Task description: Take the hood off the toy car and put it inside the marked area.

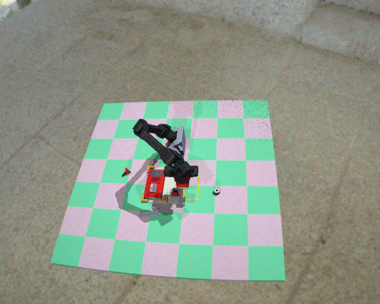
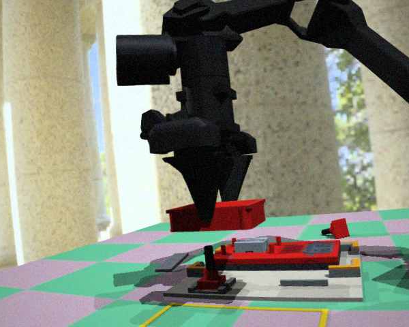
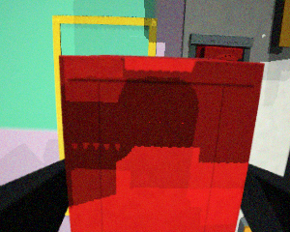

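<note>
My gripper [image 1: 182, 182] [image 2: 217, 212] [image 3: 154, 170] is shut on the red hood [image 1: 183, 184] [image 2: 229, 218] [image 3: 159, 169], one finger on each side. The hood hangs in the air, roughly level, clear of the toy car [image 1: 155, 180] [image 2: 285, 257]. The car sits on its board with its grey engine block [image 1: 153, 187] [image 2: 251, 245] uncovered. The marked area is a yellow outline [image 1: 198, 186] [image 2: 250, 308] [image 3: 57, 97] on the table beside the board. In the wrist view the hood covers part of the outline.
The pale board [image 1: 170, 183] [image 2: 303, 289] carries a red piece with an upright black post [image 1: 175, 192] [image 2: 209, 258]. A red part with a black stub [image 1: 127, 171] [image 2: 339, 227], a small wheel [image 1: 216, 190] and a grey flat piece [image 1: 149, 214] [image 2: 172, 261] lie around it.
</note>
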You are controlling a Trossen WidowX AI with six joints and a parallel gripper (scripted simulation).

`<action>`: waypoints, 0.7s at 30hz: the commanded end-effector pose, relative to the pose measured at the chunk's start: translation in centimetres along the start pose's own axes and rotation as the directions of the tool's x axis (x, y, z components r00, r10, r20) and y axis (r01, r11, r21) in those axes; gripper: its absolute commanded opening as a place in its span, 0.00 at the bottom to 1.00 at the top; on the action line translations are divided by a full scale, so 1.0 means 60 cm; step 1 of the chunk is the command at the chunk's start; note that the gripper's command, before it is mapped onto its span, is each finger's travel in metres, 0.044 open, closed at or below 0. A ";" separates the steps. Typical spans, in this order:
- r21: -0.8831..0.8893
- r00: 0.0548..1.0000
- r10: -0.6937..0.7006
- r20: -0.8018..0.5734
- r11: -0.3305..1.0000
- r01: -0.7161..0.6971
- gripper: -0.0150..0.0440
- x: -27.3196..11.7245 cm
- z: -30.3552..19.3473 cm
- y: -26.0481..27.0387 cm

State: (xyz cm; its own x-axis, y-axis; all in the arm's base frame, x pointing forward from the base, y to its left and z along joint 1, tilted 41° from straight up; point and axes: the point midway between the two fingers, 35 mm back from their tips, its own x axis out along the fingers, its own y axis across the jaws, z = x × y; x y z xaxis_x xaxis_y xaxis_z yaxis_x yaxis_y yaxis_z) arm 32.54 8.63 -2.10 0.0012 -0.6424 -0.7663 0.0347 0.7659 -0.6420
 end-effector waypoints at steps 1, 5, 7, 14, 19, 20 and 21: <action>0.010 1.000 -0.003 -0.002 1.000 0.003 0.25 -0.002 -0.022 0.052; 0.013 1.000 -0.006 -0.003 1.000 0.006 0.25 -0.002 -0.031 0.068; 0.013 1.000 -0.006 -0.003 1.000 0.006 0.25 -0.002 -0.031 0.068; 0.013 1.000 -0.006 -0.003 1.000 0.006 0.25 0.005 -0.030 0.068; 0.013 1.000 -0.006 -0.003 1.000 0.006 0.25 0.013 -0.029 0.069; 0.013 1.000 -0.006 -0.003 1.000 0.006 0.25 0.014 -0.029 0.069; 0.013 1.000 -0.006 -0.003 1.000 0.006 0.25 0.016 -0.029 0.069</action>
State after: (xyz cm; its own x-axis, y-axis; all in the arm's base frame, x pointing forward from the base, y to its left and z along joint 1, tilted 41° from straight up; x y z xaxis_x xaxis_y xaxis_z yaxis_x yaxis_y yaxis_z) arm 30.94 11.38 -5.20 -0.0017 -0.6483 -0.7614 0.0492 0.7604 -0.6476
